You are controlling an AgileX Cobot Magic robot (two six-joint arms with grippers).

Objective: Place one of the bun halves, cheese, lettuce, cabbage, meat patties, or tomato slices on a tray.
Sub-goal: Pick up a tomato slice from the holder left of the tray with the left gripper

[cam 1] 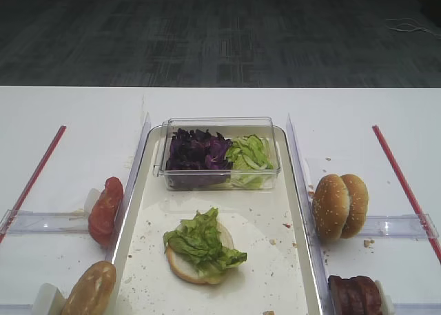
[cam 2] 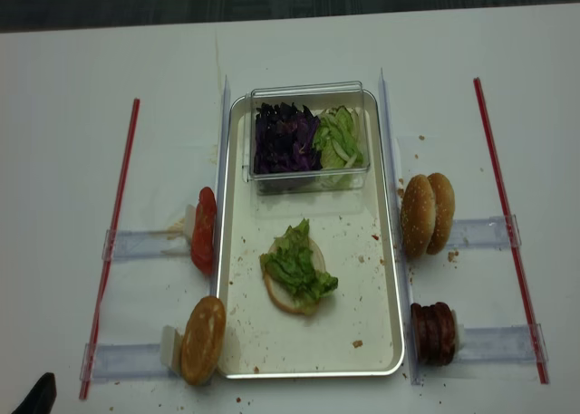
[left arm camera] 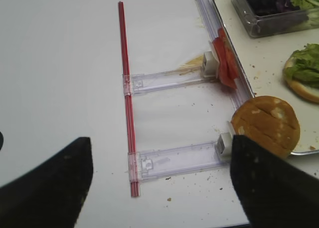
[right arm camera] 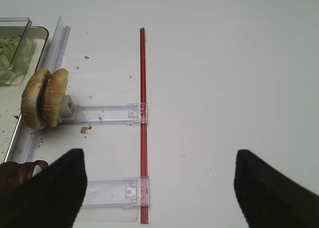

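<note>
The cream tray (cam 1: 265, 267) holds a bun half (cam 1: 180, 268) topped with a lettuce leaf (cam 1: 202, 240). At its far end a clear box holds purple cabbage (cam 1: 196, 153) and lettuce strips (cam 1: 249, 156). Tomato slices (cam 1: 105, 208) stand on edge left of the tray, with another bun half (cam 1: 89, 291) nearer me. Two bun halves (cam 1: 340, 206) and meat patties (cam 1: 355, 296) stand to the right. Cheese is out of view. My left gripper (left arm camera: 162, 183) hangs open over the table by the front-left bun (left arm camera: 266, 124). My right gripper (right arm camera: 159, 188) is open, empty, right of the tray.
Clear plastic holders (left arm camera: 174, 160) run from red strips (left arm camera: 124, 78) toward the tray on both sides, and upright clear walls (cam 1: 295, 156) flank the tray's long edges. Crumbs are scattered on the tray and table. Dark floor lies beyond the table's far edge.
</note>
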